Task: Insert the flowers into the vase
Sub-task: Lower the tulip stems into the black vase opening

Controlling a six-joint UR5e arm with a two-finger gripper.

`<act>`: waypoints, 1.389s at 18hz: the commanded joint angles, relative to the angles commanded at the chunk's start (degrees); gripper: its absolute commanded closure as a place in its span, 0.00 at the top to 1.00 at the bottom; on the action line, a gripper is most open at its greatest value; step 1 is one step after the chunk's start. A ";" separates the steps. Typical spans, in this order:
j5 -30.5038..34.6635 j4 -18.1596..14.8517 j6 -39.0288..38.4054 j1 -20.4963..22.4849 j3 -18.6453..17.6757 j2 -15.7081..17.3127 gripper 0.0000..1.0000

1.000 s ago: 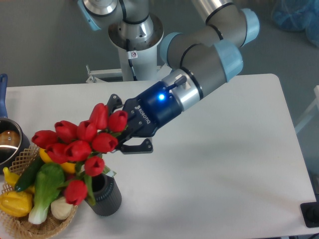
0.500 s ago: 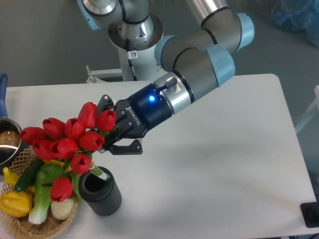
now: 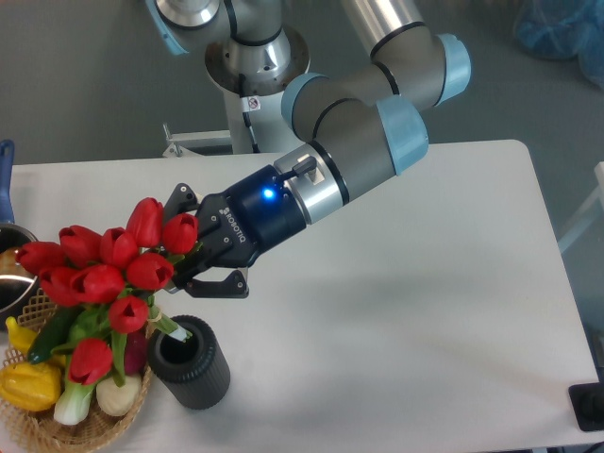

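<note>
Camera view from the fixed mount: black two-finger gripper [image 3: 182, 253] on the grey-and-blue arm, angled down toward seven o'clock, jaws closed on the bunch of red artificial tulips with green leaves and bound green stems [image 3: 99, 283]. Blooms spread at nine o'clock of the gripper, above the woven wicker basket [image 3: 85, 425] holding green, yellow and red vegetables [image 3: 38, 377]. Stem ends reaching down toward five o'clock, tips apparently still in the air above the opening of the short dark grey ribbed cylindrical vase [image 3: 192, 361], standing on the white table [image 3: 406, 311] just right of the basket. Step in hand, by judgement: seating the stems in the mouth. To do it well: bring the bunch more upright so the stems point down the bore rather than across it, centre the tips over the round opening, lower slowly, and release only once the stems bear on the bottom; otherwise a risk of tipping the light-looking vase or catching the rim. Petals glossy and smooth, plastic or fabric, likely springy; stems stiff enough to hold a line. Vase finely ribbed, matt, with straight sides. Basket coarse and open-woven. Part of a metal pot [image 3: 11, 283] at the left edge, shiny, cut off by the frame.
</note>
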 joint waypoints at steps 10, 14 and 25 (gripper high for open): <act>0.97 0.00 1.94 -0.79 -0.52 -2.28 0.03; 1.32 0.00 4.56 -0.79 -2.72 -2.20 0.04; 6.93 0.00 7.91 -1.76 -6.68 -2.73 0.16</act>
